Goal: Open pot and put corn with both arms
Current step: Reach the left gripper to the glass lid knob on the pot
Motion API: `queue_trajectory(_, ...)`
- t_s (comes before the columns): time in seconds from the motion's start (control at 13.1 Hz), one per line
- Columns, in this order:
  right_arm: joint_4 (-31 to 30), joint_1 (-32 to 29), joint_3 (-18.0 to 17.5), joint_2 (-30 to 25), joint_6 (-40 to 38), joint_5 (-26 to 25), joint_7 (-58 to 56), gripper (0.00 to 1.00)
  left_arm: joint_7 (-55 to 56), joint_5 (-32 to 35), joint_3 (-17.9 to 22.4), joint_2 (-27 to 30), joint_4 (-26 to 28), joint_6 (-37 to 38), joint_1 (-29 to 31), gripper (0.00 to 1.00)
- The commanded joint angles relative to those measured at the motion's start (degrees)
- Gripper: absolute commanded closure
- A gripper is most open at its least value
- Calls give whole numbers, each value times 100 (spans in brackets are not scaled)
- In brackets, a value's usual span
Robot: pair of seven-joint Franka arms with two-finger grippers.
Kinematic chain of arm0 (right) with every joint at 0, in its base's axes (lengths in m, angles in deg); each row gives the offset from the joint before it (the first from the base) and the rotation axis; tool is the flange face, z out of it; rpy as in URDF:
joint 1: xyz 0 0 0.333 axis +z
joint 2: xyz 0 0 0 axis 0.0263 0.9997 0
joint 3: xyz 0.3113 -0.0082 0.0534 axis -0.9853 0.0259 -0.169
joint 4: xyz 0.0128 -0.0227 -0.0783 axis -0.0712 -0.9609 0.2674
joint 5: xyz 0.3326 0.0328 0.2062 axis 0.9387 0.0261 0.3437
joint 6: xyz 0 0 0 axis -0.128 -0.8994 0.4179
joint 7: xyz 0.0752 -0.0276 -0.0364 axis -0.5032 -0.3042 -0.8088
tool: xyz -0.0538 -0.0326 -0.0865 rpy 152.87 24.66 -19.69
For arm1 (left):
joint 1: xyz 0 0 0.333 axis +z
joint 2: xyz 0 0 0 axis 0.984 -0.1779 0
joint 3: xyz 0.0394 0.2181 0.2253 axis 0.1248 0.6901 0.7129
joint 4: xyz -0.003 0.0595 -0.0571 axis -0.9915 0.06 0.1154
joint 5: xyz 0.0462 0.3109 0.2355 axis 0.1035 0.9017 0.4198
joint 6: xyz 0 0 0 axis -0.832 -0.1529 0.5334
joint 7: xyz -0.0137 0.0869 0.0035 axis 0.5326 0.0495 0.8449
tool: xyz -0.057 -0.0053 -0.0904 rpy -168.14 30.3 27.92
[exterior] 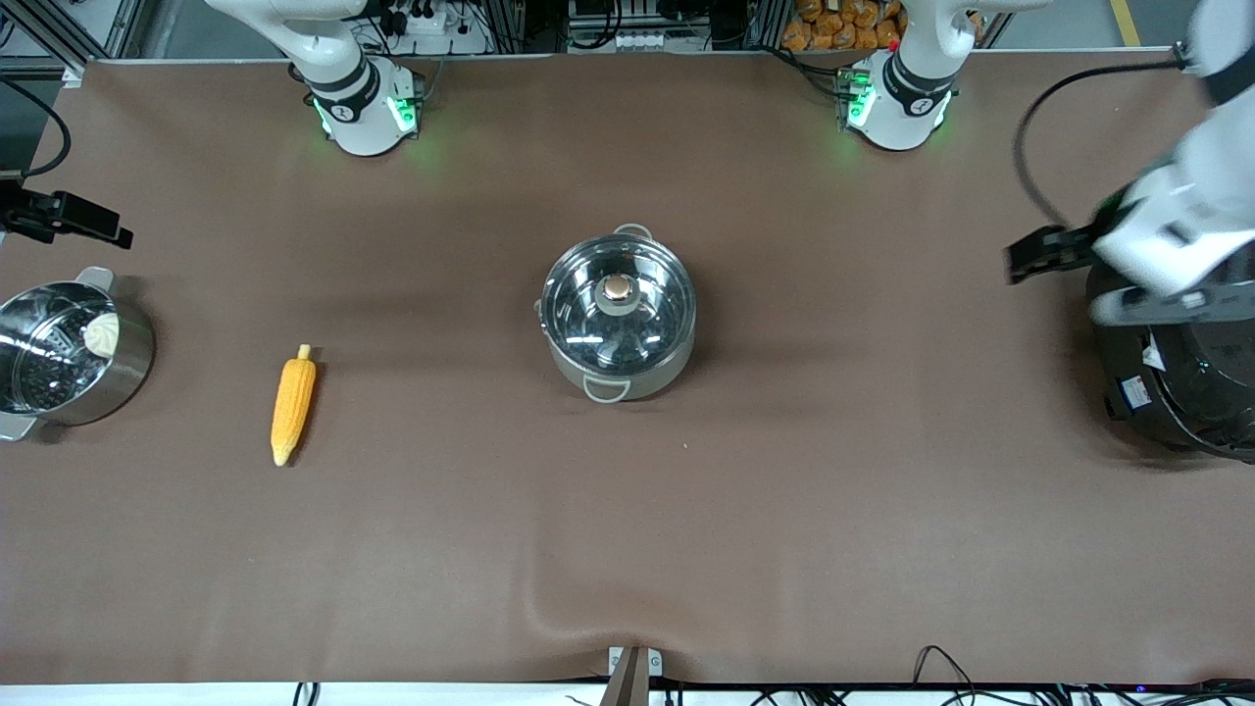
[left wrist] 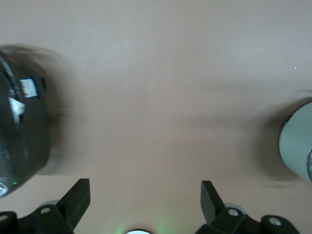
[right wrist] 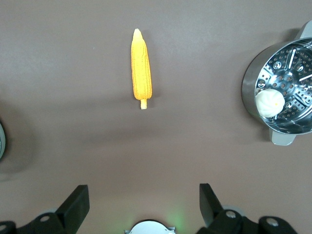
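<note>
The pot (exterior: 619,319) stands mid-table with its clear glass lid (exterior: 617,287) on it. The corn (exterior: 293,402) lies flat on the brown mat, toward the right arm's end and slightly nearer the front camera than the pot. In the right wrist view the corn (right wrist: 141,66) lies apart from my right gripper (right wrist: 143,192), which is open and empty high over the mat. My left gripper (left wrist: 145,192) is open and empty too, up over the mat between the rice cooker (left wrist: 19,141) and the pot's wall (left wrist: 297,146).
A steel steamer pot (exterior: 69,353) holding a whitish bun (exterior: 102,334) sits at the right arm's end of the table. The big black rice cooker (exterior: 1177,382) stands at the left arm's end. The brown mat (exterior: 627,539) has a ripple near its front edge.
</note>
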Motion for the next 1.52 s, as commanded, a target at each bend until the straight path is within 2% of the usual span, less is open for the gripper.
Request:
queue_trajectory(0.0,-72,-17,-21,-38,62,43,93,0,686,237,20,-261,-61,-154,-561,0)
queue_trajectory(0.15,-90,-17,-21,-38,71,43,93,0,1150,202,20,-402,-87,-330,-982,0)
queue_trajectory(0.38,-169,-17,-21,-47,115,43,93,0,2318,123,20,-945,-569,-585,-1659,0)
queue_trajectory(0.69,-178,-17,-21,-47,115,43,93,0,3602,-62,20,-1535,-781,-1427,-2406,0)
queue_trajectory(0.99,-265,-17,-21,-56,185,43,93,0,4526,-62,20,-2168,-1088,-1859,-3057,0)
queue_trajectory(1.29,-590,-17,-21,-91,448,52,93,0,5028,-71,11,-2520,-1098,-2465,-3505,0)
queue_trajectory(1.45,-748,-17,-21,-126,589,52,93,0,5161,-71,2,-2704,-1098,-2501,-3629,0)
